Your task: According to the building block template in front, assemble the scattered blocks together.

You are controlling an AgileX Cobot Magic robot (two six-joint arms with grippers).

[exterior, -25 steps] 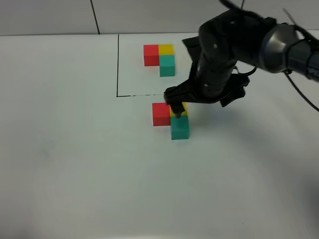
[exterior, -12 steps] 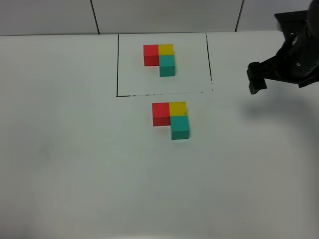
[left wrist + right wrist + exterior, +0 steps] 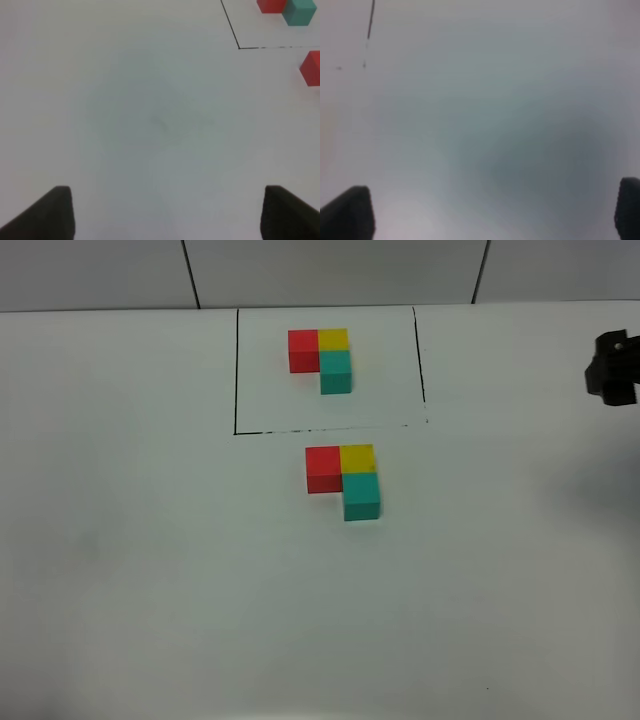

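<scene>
- Building block template [image 3: 326, 356]: far centre of the white table [image 3: 150, 570], inside a thin black drawn rectangle [image 3: 236, 370]. L-shaped cluster — red left, yellow right, teal set against the near side of the yellow.
- Scattered blocks: just outside the rectangle's near line, pressed together into the same L. Red cube [image 3: 323, 468] on the left, yellow cube [image 3: 358, 458] touching its right face, teal cube [image 3: 361, 496] touching the near side of the yellow. Faces flush, no gaps visible between cubes.
- Assembled cluster apart from the template, separated by the drawn line and a strip of bare table.
- Right gripper [image 3: 490, 212]: fingertips spread wide, seen as two dark tips at opposite edges of the right wrist view, only blurred white table between them. Nothing held. In the high view, only a black part of the right arm [image 3: 612, 368] visible at the right edge, well apart from both clusters.
- Left gripper [image 3: 165, 212]: fingertips likewise wide apart over bare table, nothing held. Left wrist view also catches a rectangle corner, red and teal template cubes and an edge of the red cube — all well away from the fingertips.
- Left arm outside the high view.
</scene>
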